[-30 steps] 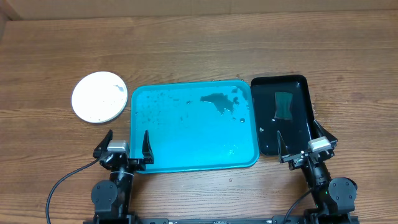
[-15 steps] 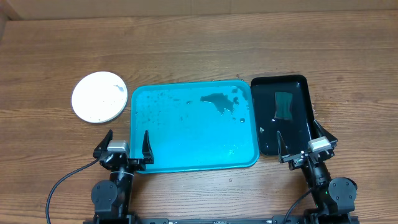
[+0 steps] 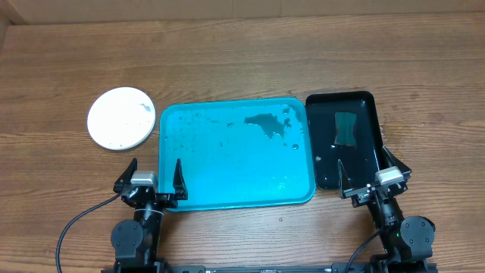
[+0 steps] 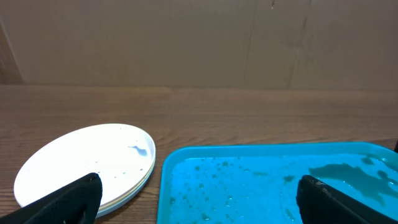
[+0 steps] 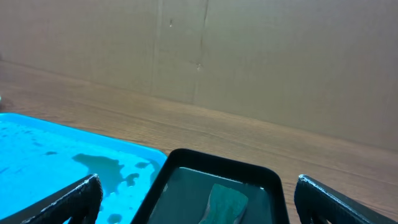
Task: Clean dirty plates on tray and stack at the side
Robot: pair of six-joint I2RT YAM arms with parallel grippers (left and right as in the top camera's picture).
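The plates (image 3: 120, 118) sit in one stack on the wood left of the tray, the top one white with a faint mark; the stack also shows in the left wrist view (image 4: 87, 163). The turquoise tray (image 3: 235, 154) holds no plates, only wet smears and droplets; it shows too in the left wrist view (image 4: 273, 180) and the right wrist view (image 5: 56, 155). My left gripper (image 3: 151, 179) is open and empty at the tray's near-left corner. My right gripper (image 3: 369, 172) is open and empty at the black tray's near edge.
A smaller black tray (image 3: 345, 140) stands right of the turquoise tray, with a dark green sponge (image 3: 346, 127) lying in it; both show in the right wrist view (image 5: 225, 200). A cardboard wall (image 4: 199, 43) stands behind the table.
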